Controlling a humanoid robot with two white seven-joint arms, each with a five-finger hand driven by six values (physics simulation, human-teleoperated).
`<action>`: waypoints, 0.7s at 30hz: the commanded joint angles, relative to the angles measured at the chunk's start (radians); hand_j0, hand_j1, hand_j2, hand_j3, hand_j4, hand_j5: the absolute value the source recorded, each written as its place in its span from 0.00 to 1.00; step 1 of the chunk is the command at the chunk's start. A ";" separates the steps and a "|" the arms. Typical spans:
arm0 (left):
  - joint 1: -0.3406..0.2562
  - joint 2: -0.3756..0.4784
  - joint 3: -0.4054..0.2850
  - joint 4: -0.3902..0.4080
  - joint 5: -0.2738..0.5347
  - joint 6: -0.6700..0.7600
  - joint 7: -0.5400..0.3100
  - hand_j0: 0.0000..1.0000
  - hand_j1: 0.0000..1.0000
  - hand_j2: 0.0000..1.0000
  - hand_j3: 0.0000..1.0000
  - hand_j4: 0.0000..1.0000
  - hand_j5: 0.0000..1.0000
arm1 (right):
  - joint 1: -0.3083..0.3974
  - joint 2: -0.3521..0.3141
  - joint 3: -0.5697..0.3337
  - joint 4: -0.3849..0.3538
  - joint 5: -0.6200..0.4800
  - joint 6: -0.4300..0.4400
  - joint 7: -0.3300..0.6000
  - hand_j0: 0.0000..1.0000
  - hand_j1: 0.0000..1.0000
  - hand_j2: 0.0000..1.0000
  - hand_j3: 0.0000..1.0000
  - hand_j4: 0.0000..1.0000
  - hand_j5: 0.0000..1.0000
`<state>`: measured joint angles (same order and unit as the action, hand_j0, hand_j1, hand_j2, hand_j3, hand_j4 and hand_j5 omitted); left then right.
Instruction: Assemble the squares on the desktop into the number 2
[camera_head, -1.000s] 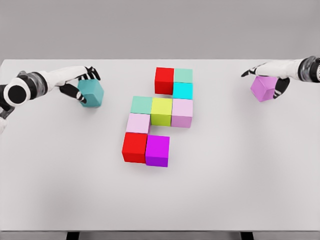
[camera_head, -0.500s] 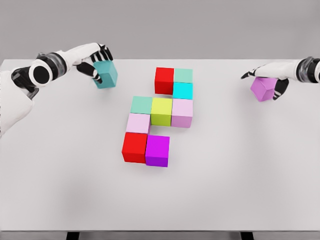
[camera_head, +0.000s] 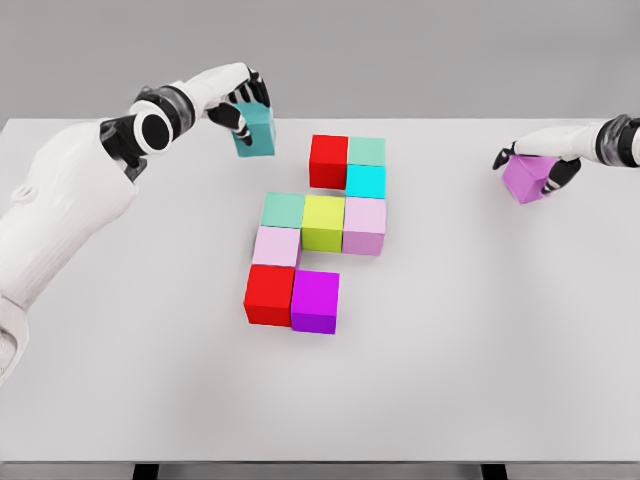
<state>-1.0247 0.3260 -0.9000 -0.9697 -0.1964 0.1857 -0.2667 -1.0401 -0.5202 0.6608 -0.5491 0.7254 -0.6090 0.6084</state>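
Head view is showing the white desk (camera_head: 500, 380) filling most of the picture, with the half-built figure sitting just above its middle. Nine cubes are making up that figure: a red cube (camera_head: 328, 160) and a mint cube (camera_head: 366, 151) at 12 o'clock, a cyan cube (camera_head: 365, 181) under the mint one, then a row of a green-mint cube (camera_head: 283, 209), a yellow-green cube (camera_head: 323, 222) and a pale pink cube (camera_head: 364, 225), then a pale lilac cube (camera_head: 276, 246), and at 6 o'clock a second red cube (camera_head: 269, 294) touching a magenta cube (camera_head: 315, 300).

Coming in from 9 o'clock, the left arm is reaching toward 11 o'clock, where the left hand (camera_head: 238, 108) is wrapping its fingers around a teal cube (camera_head: 256, 131), carrying it tilted and apparently off the desk, near the top red cube but apart from it. At 2 o'clock the right hand (camera_head: 545, 160) is curling over a violet cube (camera_head: 528, 177), well apart from the figure.

Judging by the gaps, the teal cube is probably meant for the top row's left end. The risk is lying in its tilt: lowered crooked, or brought in too close, it could be nudging the red cube and skewing the top row. A loose grip could also be letting it drop onto the built cubes.
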 joint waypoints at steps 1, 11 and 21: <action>0.000 -0.024 0.001 0.000 -0.006 0.008 0.003 0.41 0.41 0.41 0.41 0.41 0.41 | 0.000 0.000 0.002 0.001 0.002 -0.002 0.002 0.66 0.66 0.66 0.66 0.66 0.66; -0.002 -0.107 0.000 0.068 -0.052 0.006 0.026 0.41 0.41 0.41 0.41 0.41 0.41 | 0.002 0.000 0.002 -0.017 -0.014 -0.002 0.002 0.45 0.45 0.45 0.45 0.45 0.45; 0.003 -0.114 -0.019 0.060 -0.086 -0.008 0.027 0.42 0.42 0.42 0.42 0.42 0.42 | 0.029 -0.092 0.003 -0.239 -0.125 -0.002 0.002 0.41 0.41 0.41 0.41 0.41 0.41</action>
<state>-1.0216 0.2126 -0.9170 -0.9088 -0.2777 0.1795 -0.2410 -1.0033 -0.5832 0.6672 -0.7368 0.6396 -0.6139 0.6118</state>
